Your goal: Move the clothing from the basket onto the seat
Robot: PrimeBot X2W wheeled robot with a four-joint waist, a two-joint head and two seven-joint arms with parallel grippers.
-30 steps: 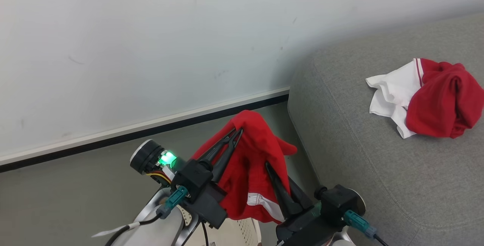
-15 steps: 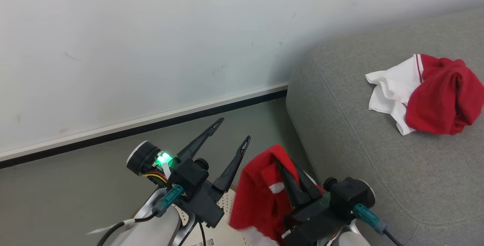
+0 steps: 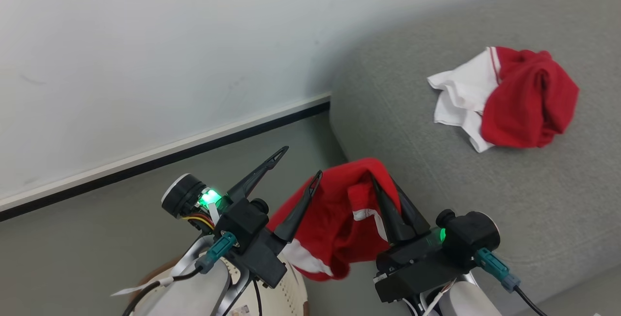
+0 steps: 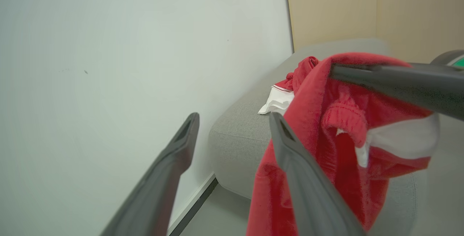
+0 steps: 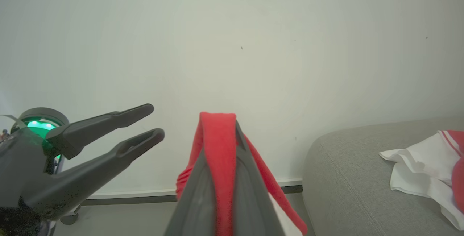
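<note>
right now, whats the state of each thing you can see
left gripper, open, nothing between its fingers
right gripper, shut on the held garment
held garment, bunched, hanging in the air, not yet laid on the seat
other garment, crumpled, lying on the seat
seat, bearing one garment
basket, low by the left arm, contents hidden

Your long black fingers [image 3: 297,209] taper to slotted tips. Each boxy black wrist [image 3: 246,224] carries a glowing green light [image 3: 209,198], a teal plug [image 3: 219,255] and dark cables [image 3: 530,301]; the forearms [image 3: 194,297] behind are pale and rounded.
</note>
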